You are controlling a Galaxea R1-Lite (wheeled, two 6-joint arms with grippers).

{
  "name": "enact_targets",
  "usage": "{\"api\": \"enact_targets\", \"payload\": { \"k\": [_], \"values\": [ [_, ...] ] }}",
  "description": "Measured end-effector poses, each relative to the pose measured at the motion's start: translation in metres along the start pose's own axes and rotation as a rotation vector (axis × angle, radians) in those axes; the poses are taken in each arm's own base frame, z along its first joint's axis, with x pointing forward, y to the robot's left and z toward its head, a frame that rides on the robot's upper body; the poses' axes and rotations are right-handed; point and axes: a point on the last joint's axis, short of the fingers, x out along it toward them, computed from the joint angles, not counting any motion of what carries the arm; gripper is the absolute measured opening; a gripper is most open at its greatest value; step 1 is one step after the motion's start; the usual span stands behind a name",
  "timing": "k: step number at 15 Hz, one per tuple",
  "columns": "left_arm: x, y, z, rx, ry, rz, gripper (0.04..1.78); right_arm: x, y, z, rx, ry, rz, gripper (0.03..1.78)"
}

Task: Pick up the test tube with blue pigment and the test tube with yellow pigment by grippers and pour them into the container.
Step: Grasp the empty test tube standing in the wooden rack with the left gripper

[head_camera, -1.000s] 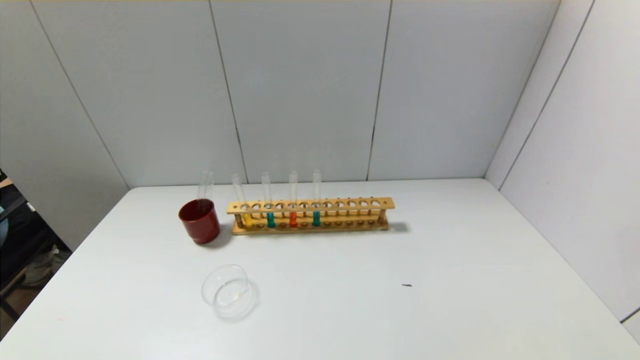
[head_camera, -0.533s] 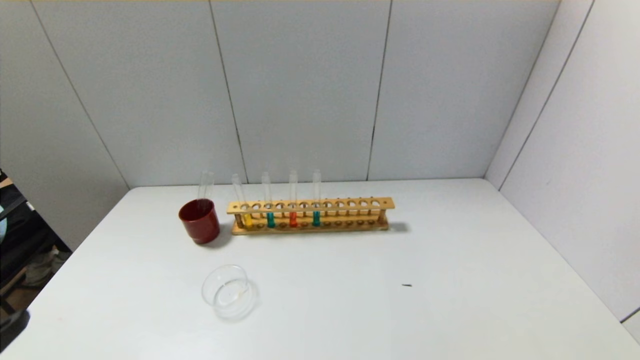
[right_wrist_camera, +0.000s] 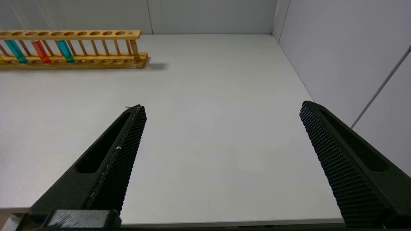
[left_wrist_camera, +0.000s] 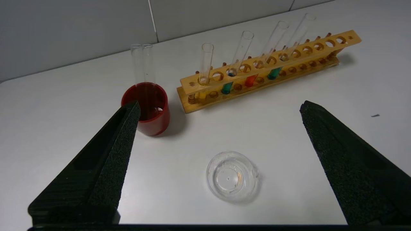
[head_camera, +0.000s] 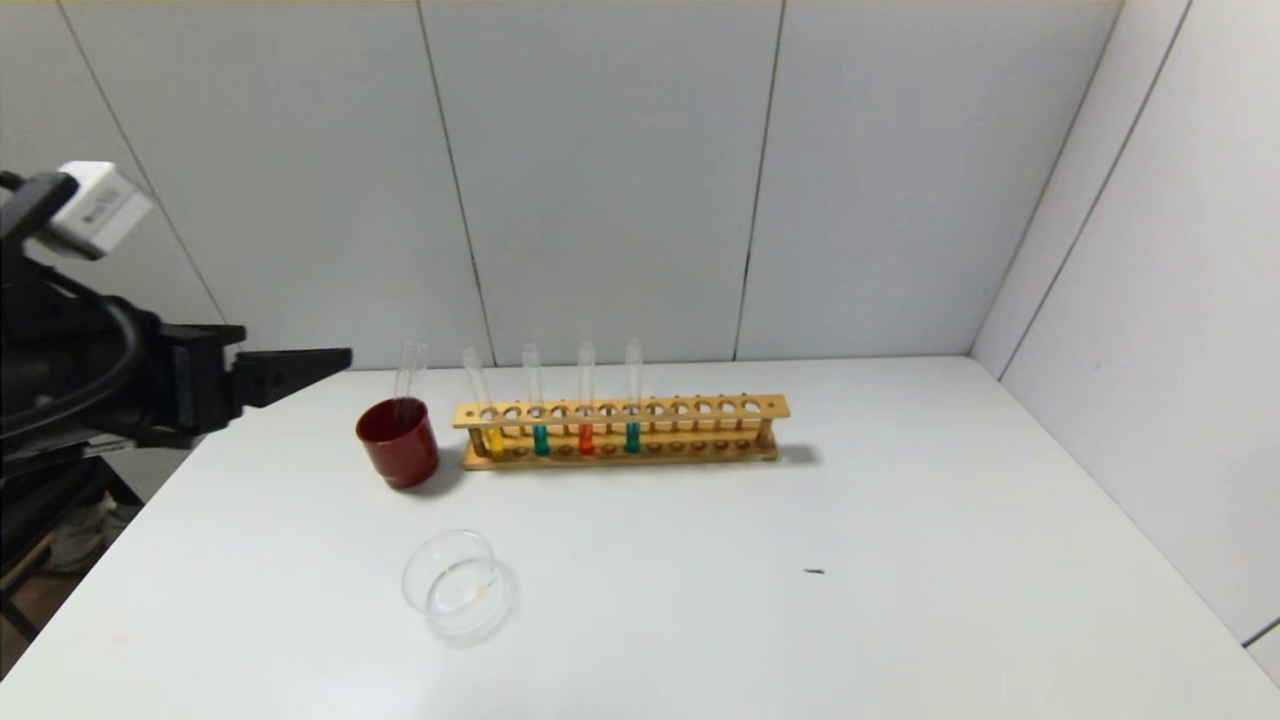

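The left gripper [head_camera: 335,358], jaws wide apart, hovers left of the dark red cup [head_camera: 399,441]. It should close on the yellow-pigment test tube [head_camera: 492,430], leftmost in the wooden rack [head_camera: 700,412], above the rail, lifting straight. The right gripper [right_wrist_camera: 221,112], also spread, idles over bare table near right.

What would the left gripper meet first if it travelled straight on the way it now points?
Probably the test tubes in the wooden rack: in the head view the open left gripper points toward them from the table's left edge. Depth is unclear, so it might pass above them.
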Motion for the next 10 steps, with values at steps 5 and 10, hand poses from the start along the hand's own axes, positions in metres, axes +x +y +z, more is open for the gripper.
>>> {"api": "enact_targets", "payload": {
  "k": [5,10],
  "values": [
    [0.087,0.016,-0.022,-0.068,0.04,-0.011,1.75,0.0,0.0,0.0,0.0,0.0,0.0,1.75],
    [0.14,0.027,-0.048,-0.072,0.057,-0.014,1.75,0.0,0.0,0.0,0.0,0.0,0.0,1.75]
  ]
}}
